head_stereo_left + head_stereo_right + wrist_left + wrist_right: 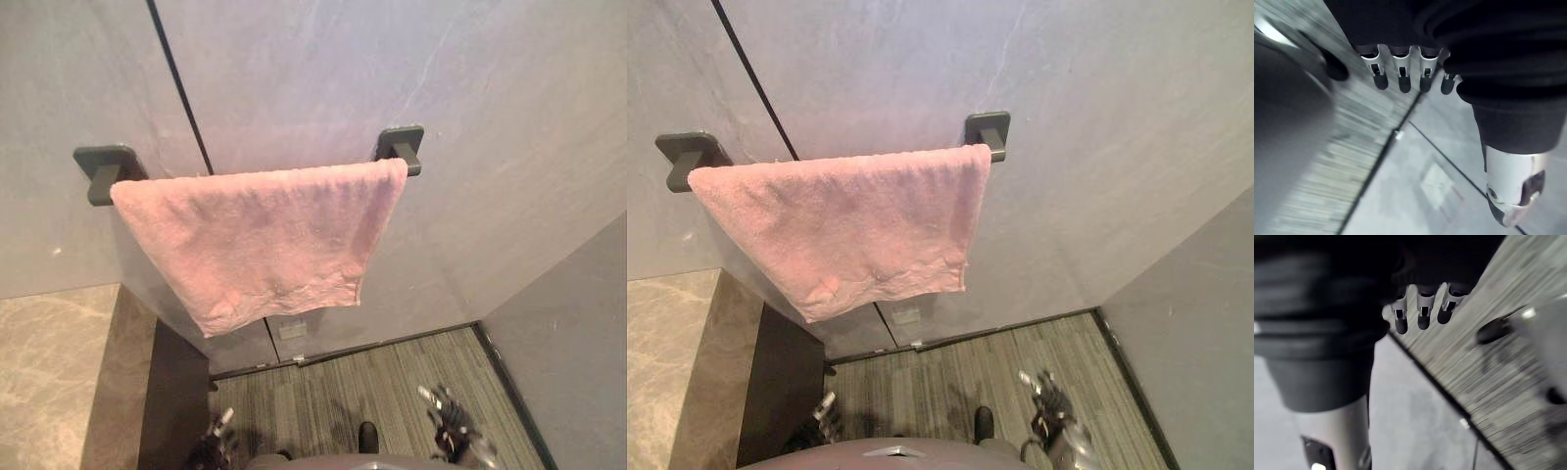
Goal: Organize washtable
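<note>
From the head camera I had the pink towel (255, 240) dead centre, draped over a rail between two dark brackets (106, 171) on the grey wall (490, 147). It covered the rail from bracket to bracket, and its lower hem ran crooked, sagging lowest toward 7 o'clock. The marble bench (49, 372) showed as a corner at 8 o'clock.

Both hands hung low over the striped floor (333, 392). The left hand (217, 436) sat at 7 o'clock and the right hand (451, 426) at 5 o'clock. In each wrist camera the fingers were straight and relaxed, with the thumb apart, and neither hand held anything.

My worry was the reach up from there. The left hand was just beside the bench's dark side panel, so a straight lift could clip that edge. If I tugged the towel by one corner to straighten it, I judged it could slide along the rail or come off altogether, since nothing but its own drape held it. Loose terry loops could also catch a fingertip.
</note>
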{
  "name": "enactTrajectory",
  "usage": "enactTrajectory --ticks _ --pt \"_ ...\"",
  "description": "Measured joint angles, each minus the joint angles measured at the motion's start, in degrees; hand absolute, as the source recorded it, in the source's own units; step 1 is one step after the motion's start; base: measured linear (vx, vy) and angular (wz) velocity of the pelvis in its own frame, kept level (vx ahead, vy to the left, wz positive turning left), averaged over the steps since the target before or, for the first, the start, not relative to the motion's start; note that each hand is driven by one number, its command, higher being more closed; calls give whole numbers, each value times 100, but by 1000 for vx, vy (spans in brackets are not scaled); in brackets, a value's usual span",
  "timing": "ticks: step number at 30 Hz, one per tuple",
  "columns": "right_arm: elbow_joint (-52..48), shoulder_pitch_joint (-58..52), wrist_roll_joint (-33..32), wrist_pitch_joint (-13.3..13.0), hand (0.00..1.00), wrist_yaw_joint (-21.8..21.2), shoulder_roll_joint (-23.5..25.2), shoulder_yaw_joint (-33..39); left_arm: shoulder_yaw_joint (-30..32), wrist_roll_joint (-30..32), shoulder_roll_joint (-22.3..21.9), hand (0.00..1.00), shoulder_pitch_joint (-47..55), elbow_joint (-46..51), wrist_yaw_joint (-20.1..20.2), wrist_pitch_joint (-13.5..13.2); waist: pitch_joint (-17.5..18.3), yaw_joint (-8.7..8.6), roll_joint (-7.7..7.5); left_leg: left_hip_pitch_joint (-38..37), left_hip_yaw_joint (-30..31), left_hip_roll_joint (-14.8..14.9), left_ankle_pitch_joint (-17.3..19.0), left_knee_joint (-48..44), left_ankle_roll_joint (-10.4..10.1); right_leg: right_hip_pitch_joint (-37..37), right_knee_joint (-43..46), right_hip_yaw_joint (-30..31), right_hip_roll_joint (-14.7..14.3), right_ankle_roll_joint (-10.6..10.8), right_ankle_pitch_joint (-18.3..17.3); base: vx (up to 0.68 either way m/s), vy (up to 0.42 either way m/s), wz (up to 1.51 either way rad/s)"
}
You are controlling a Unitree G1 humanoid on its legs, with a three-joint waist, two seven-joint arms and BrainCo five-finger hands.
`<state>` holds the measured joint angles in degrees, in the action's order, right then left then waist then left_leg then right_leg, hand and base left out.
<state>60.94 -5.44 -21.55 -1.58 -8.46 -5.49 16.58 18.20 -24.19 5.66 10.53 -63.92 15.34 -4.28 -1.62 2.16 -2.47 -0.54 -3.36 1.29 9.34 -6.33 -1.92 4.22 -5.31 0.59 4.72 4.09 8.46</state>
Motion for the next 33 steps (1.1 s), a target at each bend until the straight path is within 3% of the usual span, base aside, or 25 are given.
enactTrajectory --ticks 4,8,9,13,16,19,21,22,23,25,26,28,29,30,31,32,33 --pt "951 8 364 253 0 189 83 947 609 728 -53 0 -3 -384 -488 146 84 -19 72 -167 -54 -6 0 124 -5 -104 -16 23 9 -16 -23 -26 9 -7" --pt "941 47 478 237 0 531 168 1090 727 654 -166 0 -43 -384 -1125 152 170 -38 90 -250 -28 -6 -22 245 -66 -159 -30 2 7 -47 -123 -45 0 3" --pt "938 106 470 218 0 614 194 966 752 457 -227 0 -109 -383 -1337 117 180 -44 82 -295 39 -6 -47 291 -83 -231 -29 -49 5 -60 -137 5 -23 13" --pt "919 256 481 184 0 635 199 483 599 326 -262 0 -182 -308 -1533 -27 153 -76 81 -212 284 -2 -119 283 -67 -241 8 -296 19 -91 -169 -2 -29 34" --pt "817 626 551 175 0 734 179 -22 391 313 -331 0 -263 -13 -1670 -110 -217 -101 122 33 569 36 -161 -21 -73 -177 283 -563 10 -118 -234 -20 -51 53" --pt "396 982 755 143 0 863 208 -642 369 314 -480 0 -529 402 -1834 -137 -601 -34 146 713 1031 71 -128 -509 -163 371 1075 -1010 24 -215 -627 -155 -69 88" --pt "364 1294 758 75 0 972 273 -850 193 329 -645 0 -616 648 -1926 -210 -749 25 244 1115 1327 12 -514 -551 -391 647 1574 -1577 160 -343 -944 -131 -127 138" --pt "358 1365 760 73 0 998 314 -868 167 332 -651 0 -616 701 -1944 -226 -741 42 228 1116 1258 12 -740 -364 -465 718 1615 -1678 215 -402 -985 -101 -123 134" --pt "237 1470 831 63 0 1043 415 -883 201 491 -652 0 -607 746 -1991 -226 -760 68 218 1100 743 70 -856 -218 -378 777 1548 -1952 363 -476 -962 95 -83 86" --pt "11 1576 939 -5 0 1075 427 -821 322 586 -731 0 -545 672 -2036 -198 -821 83 278 1288 -147 330 104 -2032 -248 796 1698 -2179 365 -583 -1006 596 -51 64" --pt "-42 1568 935 -34 0 1076 427 -720 380 675 -740 0 -519 600 -2030 -201 -792 80 341 1059 -333 445 342 -2585 -318 728 1682 -2309 358 -600 -1008 752 -22 52" --pt "-29 1534 927 -34 0 1050 354 -627 371 765 -748 0 -517 541 -1958 -201 -768 17 378 464 -400 609 440 -2982 -454 650 1586 -2464 344 -659 -996 304 6 46" --pt "-30 1511 926 -34 0 1032 308 -601 353 794 -734 0 -518 492 -1908 -177 -748 -23 401 158 -400 697 418 -2960 -489 677 1561 -2501 342 -640 -964 -45 86 45" --pt "-25 1479 923 -33 0 1020 205 -497 251 883 -731 0 -520 385 -1840 -119 -652 -88 531 -294 -397 833 -189 -2427 -670 802 1523 -2530 277 -591 -869 -72 91 29" --pt "-25 1475 923 -31 0 1019 198 -496 247 893 -732 0 -520 378 -1837 -115 -649 -90 536 -309 -391 839 -239 -2383 -688 805 1517 -2535 271 -587 -860 -67 109 28" --pt "20 1430 919 -25 0 1004 120 -452 118 985 -722 0 -583 334 -1811 -58 -537 -181 505 -538 -303 736 -98 -1378 -942 951 1176 -2508 158 -534 -501 -34 86 24" --pt "46 1380 919 -23 0 979 130 -472 22 992 -618 0 -595 333 -1813 -45 -505 -233 447 -556 -329 690 -55 -1100 -936 986 973 -2494 144 -500 -275 -47 194 22"
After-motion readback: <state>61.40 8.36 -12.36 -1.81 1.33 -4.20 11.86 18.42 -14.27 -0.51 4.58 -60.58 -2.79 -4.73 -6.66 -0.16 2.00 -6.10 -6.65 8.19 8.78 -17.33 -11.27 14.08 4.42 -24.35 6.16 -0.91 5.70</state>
